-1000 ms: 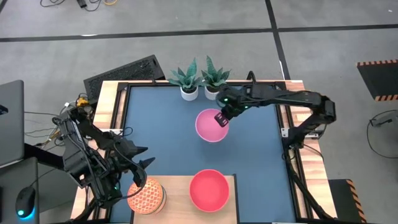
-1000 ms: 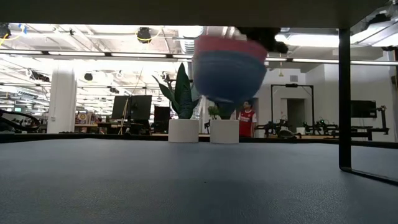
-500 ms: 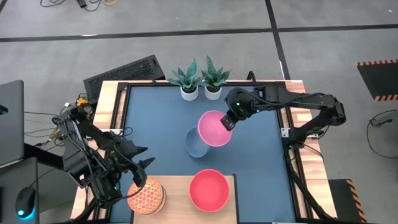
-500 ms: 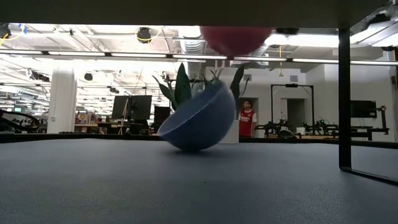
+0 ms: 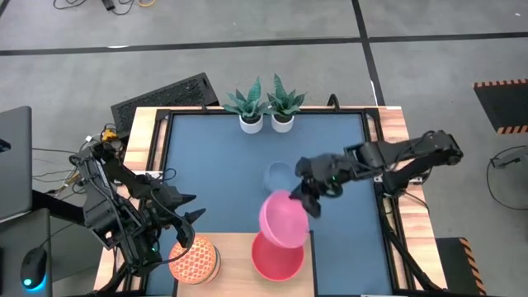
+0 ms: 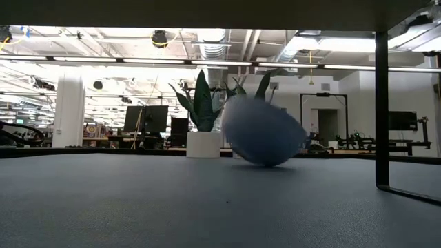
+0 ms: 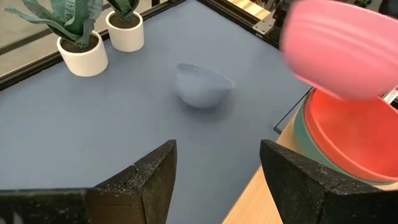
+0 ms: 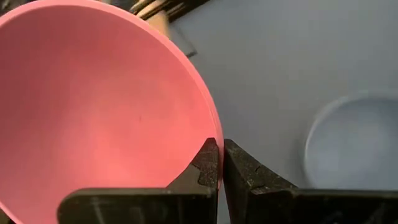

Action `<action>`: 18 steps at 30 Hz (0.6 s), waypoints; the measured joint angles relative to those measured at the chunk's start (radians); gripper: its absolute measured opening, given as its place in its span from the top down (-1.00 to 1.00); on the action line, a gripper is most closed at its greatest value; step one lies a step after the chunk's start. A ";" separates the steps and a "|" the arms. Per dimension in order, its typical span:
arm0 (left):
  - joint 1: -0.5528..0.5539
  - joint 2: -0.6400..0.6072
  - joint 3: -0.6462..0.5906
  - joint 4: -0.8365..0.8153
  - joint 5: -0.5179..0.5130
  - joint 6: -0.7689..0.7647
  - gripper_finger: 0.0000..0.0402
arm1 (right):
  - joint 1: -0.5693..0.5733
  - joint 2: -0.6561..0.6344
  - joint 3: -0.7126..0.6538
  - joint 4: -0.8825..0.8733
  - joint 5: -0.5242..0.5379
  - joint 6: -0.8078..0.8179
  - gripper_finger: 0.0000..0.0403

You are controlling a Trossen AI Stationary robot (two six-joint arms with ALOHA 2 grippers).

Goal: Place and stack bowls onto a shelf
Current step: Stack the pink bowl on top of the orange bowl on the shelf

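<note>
My right gripper [image 5: 309, 200] is shut on a plain pink bowl [image 5: 283, 219] and holds it over the far edge of the pale wood shelf [image 5: 235, 252]. Just below it, a red bowl [image 5: 276, 257] sits nested in a green one [image 7: 300, 134] on the shelf. A light blue bowl [image 5: 279, 175] lies loose on the blue table, tipped on its rounded side [image 7: 202, 85] and blurred in the low view [image 6: 265, 131]. An orange-red patterned bowl [image 5: 194, 262] stands on the shelf's left end. My left gripper [image 5: 188, 209] hangs open beside it. My right gripper pinches the pink bowl's rim [image 8: 211, 127], one finger inside the bowl and one outside. It reaches in from the table's right side. The bowl is lifted clear and tilted, above the red bowl.
Two white pots with green plants [image 5: 252, 122] [image 5: 282, 122] stand at the table's far edge. Wooden side rails [image 5: 148, 140] flank the blue top. A dark upright post [image 6: 382, 103] shows at the right in the low view.
My right gripper has carried the pink bowl from near the plants toward the near edge, over the shelf. The light blue bowl, nested under the pink one a second ago, has dropped out onto the table and is rocking on its side.
</note>
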 joint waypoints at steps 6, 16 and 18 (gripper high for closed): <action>0.000 0.000 0.000 0.001 0.000 0.000 -0.07 | 0.095 0.000 0.057 0.015 0.056 0.012 0.87; 0.000 0.000 0.000 0.008 0.000 0.008 -0.07 | 0.144 0.018 0.238 -0.037 0.090 -0.031 0.87; 0.000 0.000 0.000 0.010 0.000 0.023 -0.07 | 0.144 0.044 0.254 -0.064 0.085 -0.030 0.87</action>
